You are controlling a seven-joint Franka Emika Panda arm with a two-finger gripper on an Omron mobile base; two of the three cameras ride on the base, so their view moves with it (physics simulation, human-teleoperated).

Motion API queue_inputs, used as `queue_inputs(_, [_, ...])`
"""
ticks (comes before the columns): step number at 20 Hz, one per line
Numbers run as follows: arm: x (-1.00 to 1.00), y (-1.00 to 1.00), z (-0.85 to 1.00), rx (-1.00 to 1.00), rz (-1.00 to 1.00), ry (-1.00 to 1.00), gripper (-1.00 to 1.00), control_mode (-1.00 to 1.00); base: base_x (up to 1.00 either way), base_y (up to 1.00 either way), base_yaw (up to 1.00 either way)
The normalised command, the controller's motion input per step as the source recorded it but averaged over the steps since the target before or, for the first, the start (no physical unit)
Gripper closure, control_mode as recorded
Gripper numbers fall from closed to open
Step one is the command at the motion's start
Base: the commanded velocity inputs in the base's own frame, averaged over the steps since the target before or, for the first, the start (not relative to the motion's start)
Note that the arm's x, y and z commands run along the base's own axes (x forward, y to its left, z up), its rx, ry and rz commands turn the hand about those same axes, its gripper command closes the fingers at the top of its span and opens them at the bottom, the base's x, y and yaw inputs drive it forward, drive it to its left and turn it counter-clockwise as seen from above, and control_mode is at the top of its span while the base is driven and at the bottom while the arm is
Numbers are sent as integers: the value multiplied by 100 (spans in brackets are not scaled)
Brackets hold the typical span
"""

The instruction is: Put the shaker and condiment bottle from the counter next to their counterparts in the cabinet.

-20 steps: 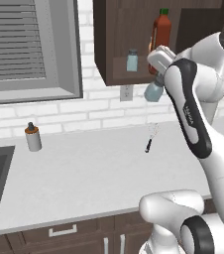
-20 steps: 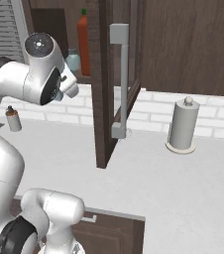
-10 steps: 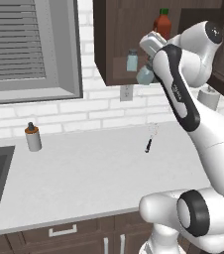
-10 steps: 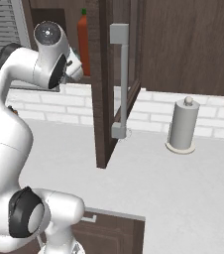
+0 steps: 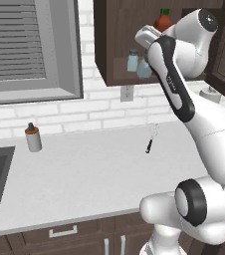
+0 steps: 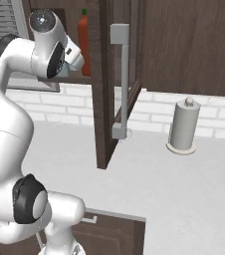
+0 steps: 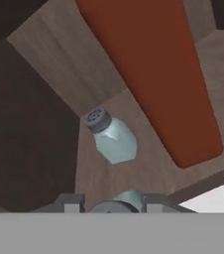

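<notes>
Up on the cabinet [image 5: 115,45] shelf, a twin shaker [image 5: 132,60] stands to the left, with the condiment bottle [image 5: 163,21] just to its right. The claw [image 5: 145,63] sits at the shelf's front edge, carrying the shaker [image 5: 144,69] right beside that twin. Below, on the counter [image 5: 84,174], a pump dispenser [image 5: 33,138] stands near the wall at left, a whisk [image 5: 151,137] lies mid-counter, and a paper towel roll [image 6: 183,124] stands right of the open cabinet door [image 6: 119,74].
</notes>
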Motion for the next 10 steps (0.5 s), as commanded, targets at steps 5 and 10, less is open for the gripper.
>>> queue_inputs(5, [41,0,-2,-14,11,-18,100,-100,0,0,0])
queue_inputs(10, [7,0,-1,-8,10,-4,100,-100,0,0,0])
